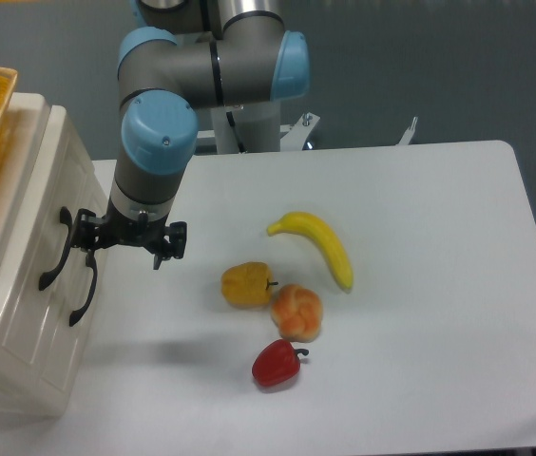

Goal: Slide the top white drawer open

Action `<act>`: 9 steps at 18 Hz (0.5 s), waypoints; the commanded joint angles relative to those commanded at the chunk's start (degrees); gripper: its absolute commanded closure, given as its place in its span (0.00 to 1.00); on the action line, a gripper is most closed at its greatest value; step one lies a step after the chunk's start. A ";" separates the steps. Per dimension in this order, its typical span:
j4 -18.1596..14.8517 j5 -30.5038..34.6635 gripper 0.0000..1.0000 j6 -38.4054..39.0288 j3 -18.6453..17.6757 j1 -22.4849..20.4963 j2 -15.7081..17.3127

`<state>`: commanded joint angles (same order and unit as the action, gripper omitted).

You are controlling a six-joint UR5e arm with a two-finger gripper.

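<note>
White table (pixel 420 285): cabinet (pixel 21 285), banana (pixel 317 245), two peppers, bread roll.

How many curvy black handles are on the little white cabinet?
2. One curved black handle is on the top white drawer, partly behind the gripper; the other black handle sits on the lower drawer.
</note>
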<state>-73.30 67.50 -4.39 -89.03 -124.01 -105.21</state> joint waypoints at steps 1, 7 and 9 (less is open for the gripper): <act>0.00 -0.09 0.00 -0.09 0.00 0.00 0.00; -0.61 -0.44 0.00 0.17 0.00 1.41 -0.17; -1.93 -0.44 0.00 0.26 0.00 1.41 0.09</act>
<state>-75.23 67.06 -4.13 -89.03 -122.61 -105.12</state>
